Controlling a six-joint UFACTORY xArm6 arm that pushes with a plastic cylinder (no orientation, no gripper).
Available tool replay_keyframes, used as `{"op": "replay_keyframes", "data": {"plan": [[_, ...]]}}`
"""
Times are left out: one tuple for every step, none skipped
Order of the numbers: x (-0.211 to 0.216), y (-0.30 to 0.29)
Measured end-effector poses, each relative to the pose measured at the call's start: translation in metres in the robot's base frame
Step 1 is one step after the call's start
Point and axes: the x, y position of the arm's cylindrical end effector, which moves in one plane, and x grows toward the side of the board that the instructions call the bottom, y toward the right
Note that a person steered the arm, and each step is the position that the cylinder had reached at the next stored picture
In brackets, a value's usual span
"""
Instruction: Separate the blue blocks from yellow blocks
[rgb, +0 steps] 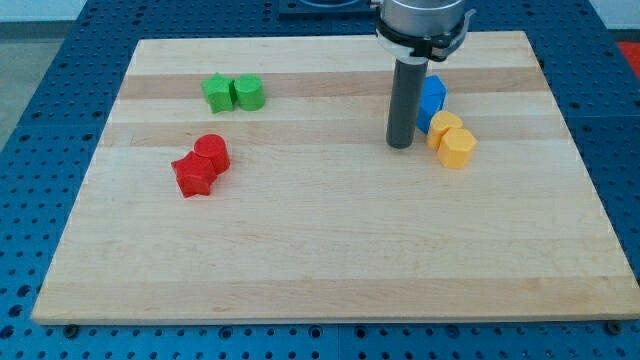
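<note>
Blue blocks (432, 98) stand at the view's upper right, partly hidden behind my rod; their shape and count I cannot make out. Two yellow blocks touch them just below: a rounded one (445, 126) and a hexagonal one (459, 148). My tip (400, 145) rests on the board just left of the yellow blocks and below-left of the blue ones, a small gap away from them.
A green star (216, 93) and a green cylinder-like block (249, 93) sit together at the upper left. A red cylinder (212, 152) and a red star (194, 176) sit together at the left middle. The wooden board (320, 260) lies on a blue pegboard table.
</note>
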Motion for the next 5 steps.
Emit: {"op": "replay_keyframes", "data": {"plan": [[0.0,0.024],[-0.007,0.033],[-0.024,0.041],[-0.026,0.043],[-0.044,0.043]]}}
